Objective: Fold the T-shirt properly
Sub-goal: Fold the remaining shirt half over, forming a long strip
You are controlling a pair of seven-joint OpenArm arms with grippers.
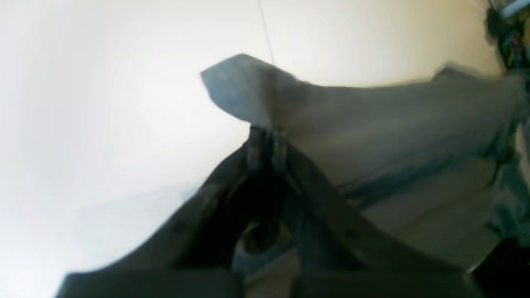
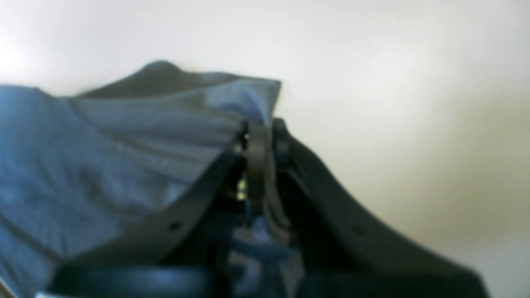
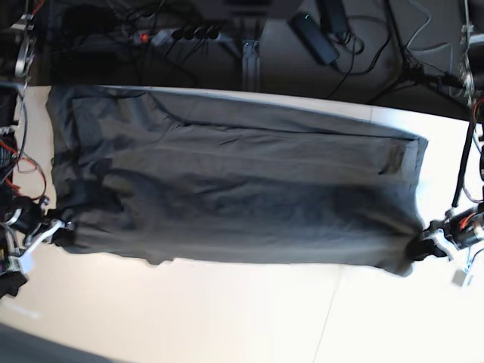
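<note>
My left gripper (image 1: 267, 138) is pinched tight on a corner of the T-shirt (image 3: 234, 197), its 2 fingers (image 1: 255, 145) pressed together on the fabric. My right gripper (image 2: 264, 134) is likewise clamped on the opposite corner. Between them the T-shirt stretches wide across the white table (image 3: 227, 318), its near edge pulled taut between my 2 arms.
</note>
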